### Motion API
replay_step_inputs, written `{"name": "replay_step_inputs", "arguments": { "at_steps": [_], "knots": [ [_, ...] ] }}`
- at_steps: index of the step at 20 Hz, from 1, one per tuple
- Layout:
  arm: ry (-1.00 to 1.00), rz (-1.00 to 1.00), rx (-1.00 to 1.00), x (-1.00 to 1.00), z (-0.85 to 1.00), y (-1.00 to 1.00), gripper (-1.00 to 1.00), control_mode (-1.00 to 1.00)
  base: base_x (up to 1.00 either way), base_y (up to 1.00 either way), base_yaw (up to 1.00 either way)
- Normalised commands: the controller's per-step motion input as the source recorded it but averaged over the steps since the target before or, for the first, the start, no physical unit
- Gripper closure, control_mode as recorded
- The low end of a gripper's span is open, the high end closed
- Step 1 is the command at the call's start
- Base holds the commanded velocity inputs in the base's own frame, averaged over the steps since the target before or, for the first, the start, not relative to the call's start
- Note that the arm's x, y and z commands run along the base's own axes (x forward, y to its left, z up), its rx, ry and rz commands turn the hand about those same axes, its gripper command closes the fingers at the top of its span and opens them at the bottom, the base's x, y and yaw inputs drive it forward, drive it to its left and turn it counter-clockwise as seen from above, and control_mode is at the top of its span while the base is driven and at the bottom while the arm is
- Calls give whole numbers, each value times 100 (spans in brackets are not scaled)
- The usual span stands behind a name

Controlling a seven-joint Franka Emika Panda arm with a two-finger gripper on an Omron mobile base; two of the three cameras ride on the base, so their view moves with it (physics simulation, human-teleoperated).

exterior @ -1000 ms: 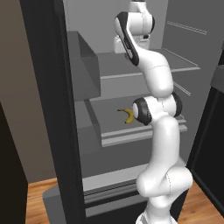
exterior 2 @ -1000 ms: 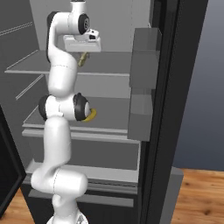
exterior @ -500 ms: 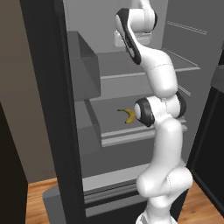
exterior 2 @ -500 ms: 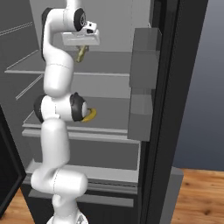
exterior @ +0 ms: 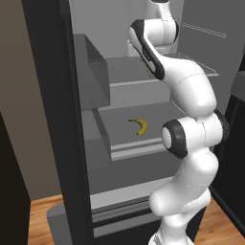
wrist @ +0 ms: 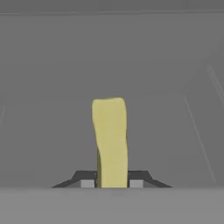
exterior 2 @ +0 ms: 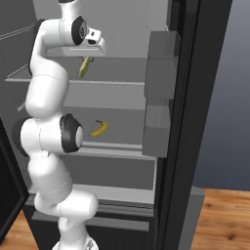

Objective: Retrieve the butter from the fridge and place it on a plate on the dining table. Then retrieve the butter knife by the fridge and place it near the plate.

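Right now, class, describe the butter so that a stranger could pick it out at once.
Look into the open black fridge, up at the shelf above the one with the banana. There the fingers are shut on the butter, lifted off that shelf. It is a straight yellow stick, whereas the banana is curved.

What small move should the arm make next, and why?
Probably draw the claw straight back out of the fridge. The hand view shows it shut on the butter, and in the right base view the yellow stick hangs from the hand above the upper shelf, clear of it. The banana lies a shelf lower, out of the way.
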Motion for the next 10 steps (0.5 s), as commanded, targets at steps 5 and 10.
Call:
{"name": "replay_step_inputs", "arguments": {
  "at_steps": [5, 10],
  "knots": [
    [-25, -5, 2, -47, -17, 0, 100, -100, 0, 0, 0],
    [-9, -5, 0, -37, 2, 0, 100, -100, 0, 0, 0]
  ]
}}
